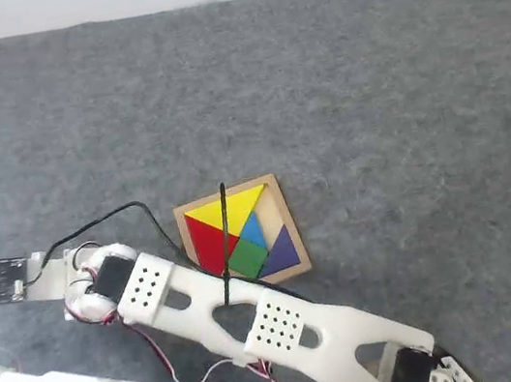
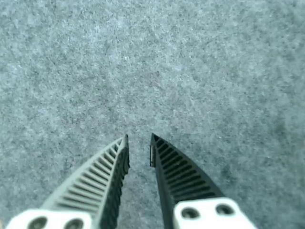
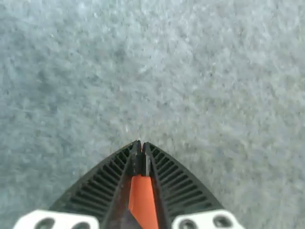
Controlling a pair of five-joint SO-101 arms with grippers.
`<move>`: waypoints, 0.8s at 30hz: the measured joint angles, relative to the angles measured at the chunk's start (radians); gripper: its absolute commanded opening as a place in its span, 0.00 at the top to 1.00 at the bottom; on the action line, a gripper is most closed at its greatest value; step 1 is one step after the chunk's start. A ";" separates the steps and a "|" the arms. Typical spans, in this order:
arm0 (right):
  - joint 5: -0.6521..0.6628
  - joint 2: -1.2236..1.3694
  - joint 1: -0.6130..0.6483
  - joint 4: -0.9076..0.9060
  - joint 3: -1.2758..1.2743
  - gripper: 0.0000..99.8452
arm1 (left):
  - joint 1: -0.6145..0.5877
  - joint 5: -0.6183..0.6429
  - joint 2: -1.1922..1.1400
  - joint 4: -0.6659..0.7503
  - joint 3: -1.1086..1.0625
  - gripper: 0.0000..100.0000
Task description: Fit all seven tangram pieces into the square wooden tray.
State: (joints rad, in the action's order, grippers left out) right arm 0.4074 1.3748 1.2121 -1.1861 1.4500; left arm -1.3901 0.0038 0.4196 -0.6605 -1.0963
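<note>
Once your right tool (image 3: 139, 143) is clenched on the orange piece (image 3: 141, 200), carry it over the wooden tray (image 1: 291, 222), square it to the bare gap, lower flat.

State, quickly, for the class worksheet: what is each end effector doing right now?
Left end effector: slightly open, holding nothing.
Right end effector: closed, holding nothing.

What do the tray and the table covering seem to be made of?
Tray: probably bare light wood, matte, with a pale tan rim. Table covering: probably grey felt or short carpet; its surface is fuzzy and mottled, without shine.
</note>
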 measured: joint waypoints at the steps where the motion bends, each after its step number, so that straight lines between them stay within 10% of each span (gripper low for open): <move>1: 0.020 -0.003 -0.011 -0.029 0.000 0.99 | -0.002 0.000 0.000 0.000 0.000 0.93; 24: 0.212 -0.316 -0.285 -0.545 -0.003 0.89 | -0.025 0.000 0.000 0.006 0.000 0.93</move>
State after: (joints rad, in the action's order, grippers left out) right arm 0.6191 1.0587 0.9268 -1.7308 1.4469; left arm -1.4147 0.0038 0.4196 -0.6544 -1.0963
